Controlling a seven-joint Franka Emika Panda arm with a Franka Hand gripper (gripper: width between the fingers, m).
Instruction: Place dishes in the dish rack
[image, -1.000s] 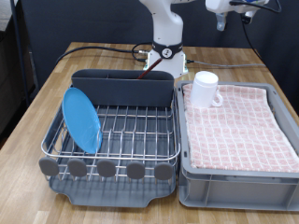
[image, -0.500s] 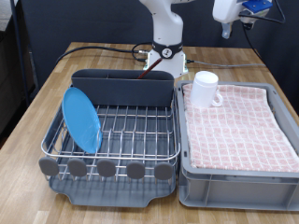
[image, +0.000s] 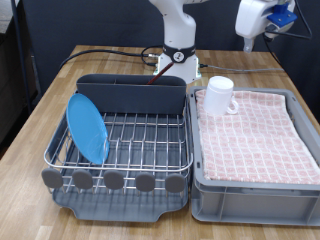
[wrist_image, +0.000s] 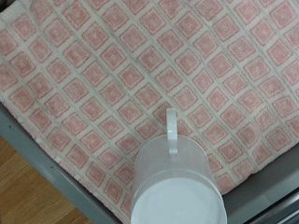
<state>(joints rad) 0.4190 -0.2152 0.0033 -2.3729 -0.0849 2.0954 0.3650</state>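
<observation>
The light-blue plate (image: 87, 127) stands on edge in the silver wire dish rack (image: 130, 140), at the exterior view's left side of it. The white mug (image: 220, 95) stands upside down on the pink-checked cloth in the grey crate, at its far left corner. The wrist view looks down on the mug (wrist_image: 177, 187), with its handle (wrist_image: 171, 131) pointing out over the cloth. My gripper (image: 248, 42) hangs high above the table, up and to the exterior view's right of the mug, with nothing seen in it. The wooden spoon does not show clearly.
The dark utensil holder (image: 132, 93) runs along the rack's far side. The grey crate (image: 250, 185) with its checked cloth (wrist_image: 140, 75) stands right of the rack. The robot base (image: 180, 50) and cables lie behind on the wooden table (image: 40, 110).
My gripper has moved towards the exterior view's right at the top of the picture. The plate and the mug have not moved.
</observation>
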